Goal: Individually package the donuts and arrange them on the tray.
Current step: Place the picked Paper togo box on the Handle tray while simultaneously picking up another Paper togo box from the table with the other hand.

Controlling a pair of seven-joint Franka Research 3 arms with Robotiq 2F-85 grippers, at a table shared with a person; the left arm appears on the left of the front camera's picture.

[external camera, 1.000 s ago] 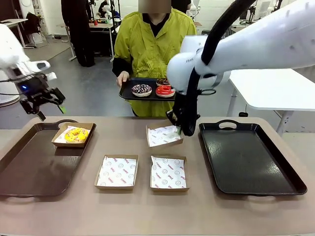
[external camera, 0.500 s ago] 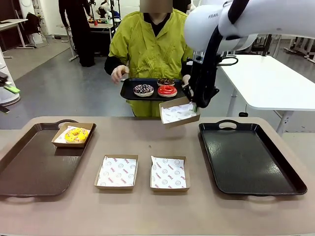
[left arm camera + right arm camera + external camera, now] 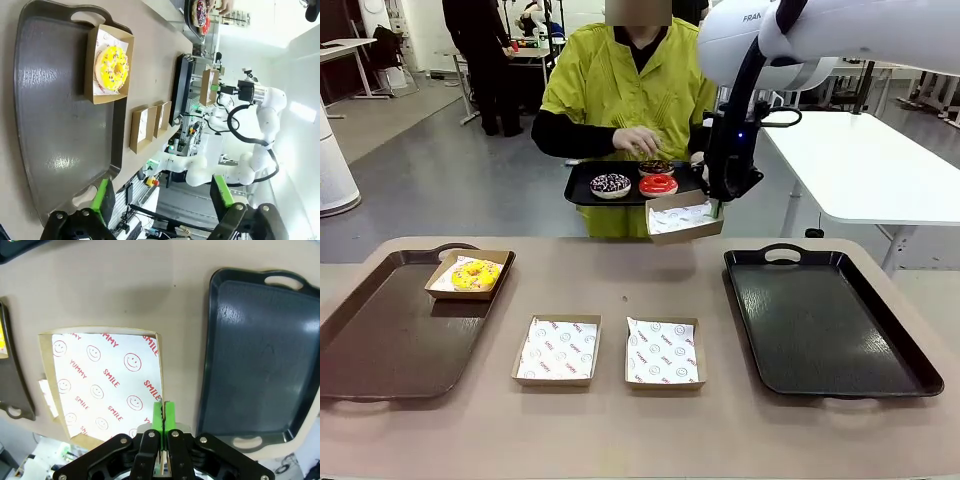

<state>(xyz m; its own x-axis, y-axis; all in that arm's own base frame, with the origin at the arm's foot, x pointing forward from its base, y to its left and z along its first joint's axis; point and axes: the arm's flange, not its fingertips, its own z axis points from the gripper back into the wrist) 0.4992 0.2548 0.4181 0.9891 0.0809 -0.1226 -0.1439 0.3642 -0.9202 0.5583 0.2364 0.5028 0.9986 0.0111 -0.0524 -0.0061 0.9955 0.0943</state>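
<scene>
My right gripper (image 3: 718, 206) is shut on the rim of a paper-lined box (image 3: 685, 217), holding it in the air just below the person's small black tray (image 3: 582, 190). That tray carries a purple-white sprinkled donut (image 3: 610, 184), a red glazed donut (image 3: 658, 185) and a dark chocolate donut (image 3: 655, 167), with the person's hand (image 3: 638, 140) over it. In the right wrist view the pads (image 3: 169, 412) pinch the box (image 3: 102, 385) at its edge. A yellow donut (image 3: 475, 274) lies boxed on the brown tray (image 3: 380, 340). My left gripper (image 3: 162, 197) hangs open off to the left, outside the front view.
Two paper-lined boxes (image 3: 558, 350) (image 3: 662, 351) sit side by side at the table's middle front. A large black tray (image 3: 825, 320) lies at the right. The person stands at the far edge.
My right gripper lifted the box off the table and carried it up to the person's tray. The person's hand moved over the donuts. My left arm left the front view.
</scene>
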